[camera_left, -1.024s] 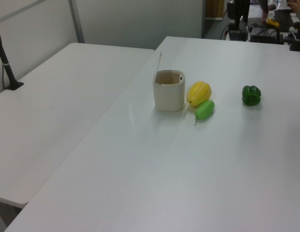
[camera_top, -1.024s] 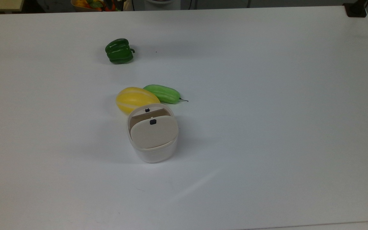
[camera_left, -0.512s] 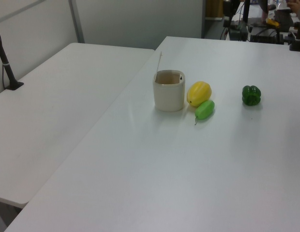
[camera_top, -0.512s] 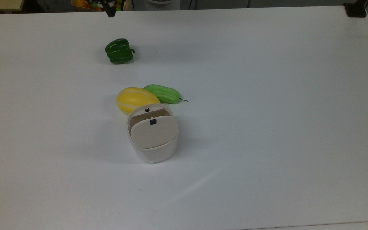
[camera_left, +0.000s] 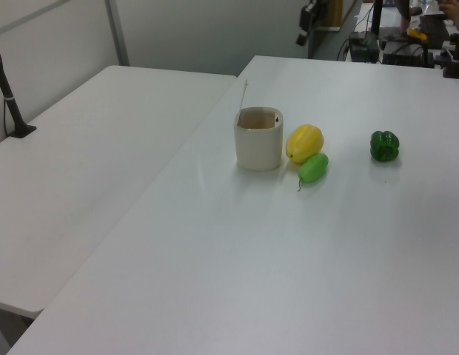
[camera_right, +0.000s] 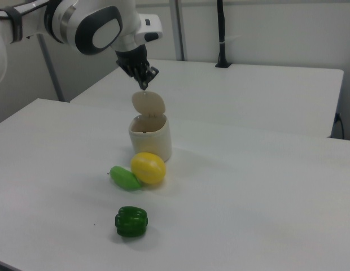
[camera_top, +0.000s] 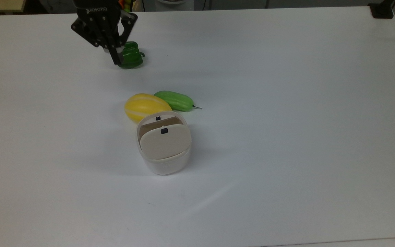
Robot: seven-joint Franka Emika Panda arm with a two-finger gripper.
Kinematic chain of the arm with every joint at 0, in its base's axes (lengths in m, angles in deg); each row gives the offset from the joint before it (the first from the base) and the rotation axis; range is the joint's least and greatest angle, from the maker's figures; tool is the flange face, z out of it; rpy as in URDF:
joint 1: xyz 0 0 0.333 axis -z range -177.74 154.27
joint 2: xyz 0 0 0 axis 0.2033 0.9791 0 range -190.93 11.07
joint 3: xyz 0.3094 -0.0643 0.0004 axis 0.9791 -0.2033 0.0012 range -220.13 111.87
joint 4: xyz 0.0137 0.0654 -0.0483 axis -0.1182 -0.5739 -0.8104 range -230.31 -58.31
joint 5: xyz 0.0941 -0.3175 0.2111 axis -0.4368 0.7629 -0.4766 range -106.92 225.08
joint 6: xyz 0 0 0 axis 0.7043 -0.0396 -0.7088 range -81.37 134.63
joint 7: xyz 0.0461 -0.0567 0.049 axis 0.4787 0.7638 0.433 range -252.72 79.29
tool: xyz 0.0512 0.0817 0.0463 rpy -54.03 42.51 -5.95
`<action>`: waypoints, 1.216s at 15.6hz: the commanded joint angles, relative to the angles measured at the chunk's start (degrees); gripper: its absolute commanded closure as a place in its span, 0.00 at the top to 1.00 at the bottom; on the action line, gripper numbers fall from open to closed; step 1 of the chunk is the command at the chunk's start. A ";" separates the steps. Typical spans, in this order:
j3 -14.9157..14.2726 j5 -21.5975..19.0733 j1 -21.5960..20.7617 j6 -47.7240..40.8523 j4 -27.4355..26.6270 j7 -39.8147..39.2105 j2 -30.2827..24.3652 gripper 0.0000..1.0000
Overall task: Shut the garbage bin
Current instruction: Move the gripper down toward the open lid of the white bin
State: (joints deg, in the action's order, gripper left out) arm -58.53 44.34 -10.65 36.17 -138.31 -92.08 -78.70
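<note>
Now the gripper [camera_top: 118, 61] has entered, seemingly pressed together; garbage bin [camera_top: 163, 144] lid unchanged, upright.

The white arm [camera_right: 79, 22] reaches in high, its black gripper [camera_top: 118, 61] pointing down, fingers close together.

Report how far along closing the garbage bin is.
Done: nothing on the bin itself; the garbage bin is open, its lid standing upright at the hinge. In hand: the gripper hangs in the air above the lid, holding nothing. Left: come down, push the lid over and press it flat onto the rim.
</note>
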 commanded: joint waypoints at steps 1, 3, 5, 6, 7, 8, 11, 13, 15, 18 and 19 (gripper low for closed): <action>-0.26 -1.60 -2.13 11.31 -0.29 -1.14 1.24 0.00; 0.27 -2.48 -3.36 17.55 -0.20 -1.05 3.61 0.00; 0.27 -2.83 -4.77 24.49 -0.20 -0.53 6.33 0.00; 0.27 -2.83 -5.38 26.70 -0.20 -0.52 7.65 0.00; 0.36 -2.83 -6.17 28.11 -0.20 -0.52 8.53 0.00; 0.27 -2.83 -6.70 29.09 -0.20 -0.35 9.15 0.00; 0.27 -2.66 -7.67 30.50 -0.20 -0.44 10.64 0.00; 0.27 -2.22 -8.38 30.50 -0.20 -0.79 12.14 0.00; 0.27 -2.04 -8.38 30.50 -0.20 -1.05 12.85 0.00; 0.27 -1.96 -8.38 29.98 -0.29 -1.14 13.20 0.00; 0.27 -1.87 -8.38 29.37 -0.47 -1.75 13.11 0.00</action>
State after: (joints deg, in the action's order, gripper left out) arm -57.92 42.79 -18.65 65.66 -138.50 -92.09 -65.45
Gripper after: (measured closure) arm 0.996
